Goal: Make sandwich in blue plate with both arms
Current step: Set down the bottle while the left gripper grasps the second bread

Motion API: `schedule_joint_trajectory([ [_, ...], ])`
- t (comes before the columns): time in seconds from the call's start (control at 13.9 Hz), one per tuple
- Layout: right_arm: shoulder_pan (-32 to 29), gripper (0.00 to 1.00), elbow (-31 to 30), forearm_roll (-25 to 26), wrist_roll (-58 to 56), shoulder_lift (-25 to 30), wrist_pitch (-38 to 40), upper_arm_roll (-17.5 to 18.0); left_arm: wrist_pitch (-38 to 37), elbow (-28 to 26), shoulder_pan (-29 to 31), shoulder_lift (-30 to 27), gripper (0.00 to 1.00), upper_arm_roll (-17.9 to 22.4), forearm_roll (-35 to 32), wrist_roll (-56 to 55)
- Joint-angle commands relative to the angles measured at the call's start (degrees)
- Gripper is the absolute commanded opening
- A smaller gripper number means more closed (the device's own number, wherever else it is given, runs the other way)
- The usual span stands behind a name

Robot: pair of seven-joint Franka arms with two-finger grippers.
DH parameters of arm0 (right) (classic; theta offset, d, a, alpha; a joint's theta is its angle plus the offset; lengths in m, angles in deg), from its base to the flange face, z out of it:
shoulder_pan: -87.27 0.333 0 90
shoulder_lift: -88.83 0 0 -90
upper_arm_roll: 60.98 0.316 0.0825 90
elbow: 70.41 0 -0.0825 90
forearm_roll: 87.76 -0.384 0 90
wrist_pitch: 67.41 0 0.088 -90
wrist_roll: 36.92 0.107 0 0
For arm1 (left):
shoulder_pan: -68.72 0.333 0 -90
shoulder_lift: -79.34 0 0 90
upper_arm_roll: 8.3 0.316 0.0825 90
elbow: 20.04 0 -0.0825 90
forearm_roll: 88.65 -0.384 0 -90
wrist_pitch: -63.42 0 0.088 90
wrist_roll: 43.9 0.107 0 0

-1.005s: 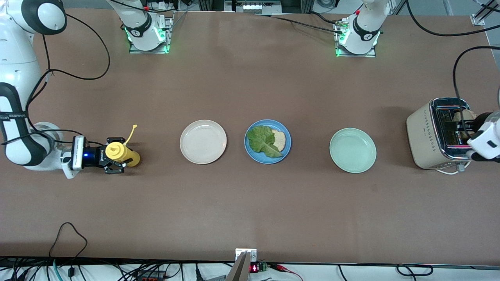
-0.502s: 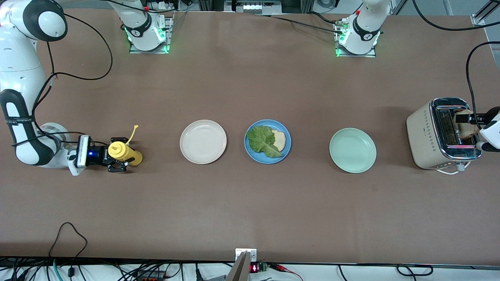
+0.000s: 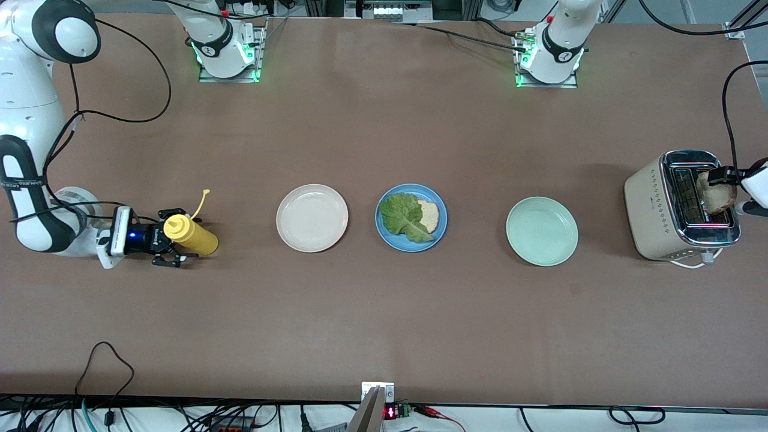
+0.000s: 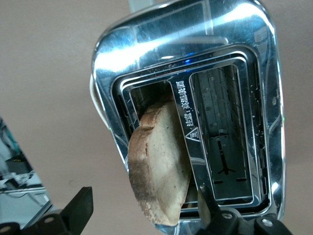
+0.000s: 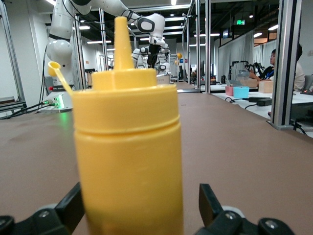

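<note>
Left pincer [image 3: 718, 178]: I'm just closing it on a bread slice [image 4: 159, 166], over the toaster [image 3: 648, 216] slot.
Right pincer [image 3: 170, 239]: fingers spread around the yellow bottle [image 3: 192, 235], not squeezing.
Blue plate [image 3: 443, 211]: lettuce [image 3: 403, 217] over bread [image 3: 428, 216]; beige plate [image 3: 312, 218] and green plate [image 3: 542, 231] flank it on the bench [image 3: 384, 324].

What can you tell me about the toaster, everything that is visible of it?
The toaster stands at the left arm's end of the table, beside the pale green plate. Its body looks cream, with a shiny chrome top that has two long slots. A toasted bread slice with a brown crust rises tilted out of one slot, the left gripper just closing on it; the other slot looks empty. A pale cord lies at its base.
</note>
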Motion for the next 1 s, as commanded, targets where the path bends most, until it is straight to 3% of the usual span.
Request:
schedule_joint_trajectory([
  [0.0,-3.0,1.00,0.1,4.0,0.6,2.5,1.5,-0.2,1.0,-1.9,1.2,-0.9,0.40,-0.9,2.3,1.4],
  [0.07,-4.0,1.00,0.1,5.7,1.7,3.5,1.5,-0.3,1.0,-1.8,1.5,-0.6,0.37,-1.0,2.5,1.4],
  [0.14,-4.8,1.00,0.1,8.3,4.4,5.0,1.4,-0.6,1.0,-1.7,1.5,-0.4,0.21,-1.0,2.6,1.6],
  [0.22,-5.1,1.00,0.1,10.6,6.9,6.9,1.0,-0.7,0.8,-1.4,1.4,-0.5,0.11,-1.0,2.6,2.1],
  [0.36,-4.7,1.00,0.1,13.9,11.7,11.7,-0.1,-1.8,0.7,-0.9,1.3,-0.7,0.01,-1.3,2.6,4.8],
  [0.5,-4.0,1.00,0.0,18.9,18.5,16.3,-3.5,-2.1,0.4,-0.2,1.2,-1.0,0.00,-1.5,2.6,4.9],
  [0.93,2.1,1.00,-0.5,33.0,44.3,29.6,-8.1,-2.2,-12.9,8.6,1.1,-2.7,0.00,-6.7,3.0,4.7],
])
